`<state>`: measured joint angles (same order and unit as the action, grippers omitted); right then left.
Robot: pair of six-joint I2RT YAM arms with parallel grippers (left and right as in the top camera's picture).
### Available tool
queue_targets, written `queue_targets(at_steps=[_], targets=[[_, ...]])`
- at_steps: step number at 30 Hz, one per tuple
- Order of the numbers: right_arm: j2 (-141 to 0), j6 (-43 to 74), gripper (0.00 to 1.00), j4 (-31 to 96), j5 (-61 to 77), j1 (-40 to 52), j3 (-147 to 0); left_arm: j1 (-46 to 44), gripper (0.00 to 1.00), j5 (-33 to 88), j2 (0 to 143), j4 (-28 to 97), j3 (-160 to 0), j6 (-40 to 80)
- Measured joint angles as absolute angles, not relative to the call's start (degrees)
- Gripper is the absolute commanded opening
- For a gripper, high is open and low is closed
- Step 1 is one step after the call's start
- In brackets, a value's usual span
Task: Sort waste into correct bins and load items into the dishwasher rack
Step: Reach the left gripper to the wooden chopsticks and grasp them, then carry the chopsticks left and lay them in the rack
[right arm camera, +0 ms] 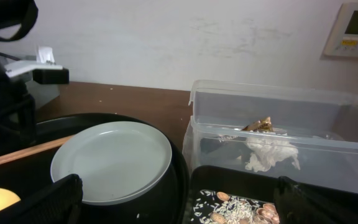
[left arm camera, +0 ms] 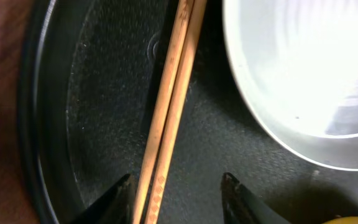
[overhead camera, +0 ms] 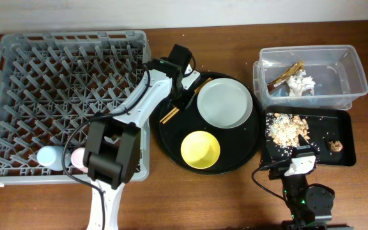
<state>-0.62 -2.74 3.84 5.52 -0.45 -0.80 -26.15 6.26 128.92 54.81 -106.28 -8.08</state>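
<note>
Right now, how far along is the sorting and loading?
Done: napkin and wrapper lie in the clear tub, scraps in the black tray, blue cup and pink cup in the rack. In hand: the open left tool straddles the chopsticks. Left: chopsticks, plate and yellow bowl on the round tray.

White wall (right arm camera: 166,37), brown wooden table (overhead camera: 197,201)

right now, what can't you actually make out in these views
- chopsticks: ends cut off by left wrist frame; overhead, left gripper covers part of them
- pink cup: overhead, partly behind the left arm
- yellow bowl: only slivers at both wrist views' bottom edges
- brown wrapper: right wrist, blurred through the clear tub wall
</note>
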Motion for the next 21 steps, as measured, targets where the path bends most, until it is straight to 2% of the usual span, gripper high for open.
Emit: queue_targets(at_steps=[4,8,11,15,18,21], targets=[[-0.6,-2.7,0.99,3.8,5.5,-0.4,-0.8,-26.2,0.31,7.1,132.4,54.8,-106.3,-9.1],[-0.6,-2.7,0.98,3.8,5.5,-0.4,-0.8,-26.3,0.31,7.4,133.1,54.8,-106.4,-9.3],[-0.6,-2.8,0.99,3.8,5.5,-0.4,-0.8,-26.3,0.0,7.4,133.1,55.3,-106.5,-9.3],[-0.6,-2.7,0.99,3.8,5.5,-0.4,-0.8,-26.2,0.0,8.8,133.3,57.8,-106.8,-9.9],[-0.6,-2.7,0.98,3.8,5.5,-0.4,-0.8,-25.9,0.0,11.9,134.7,67.4,-113.3,-7.1],[-0.6,-2.8,0.98,3.9,5.5,-0.4,-0.8,-23.8,0.0,15.8,134.8,81.2,-127.8,-5.0]])
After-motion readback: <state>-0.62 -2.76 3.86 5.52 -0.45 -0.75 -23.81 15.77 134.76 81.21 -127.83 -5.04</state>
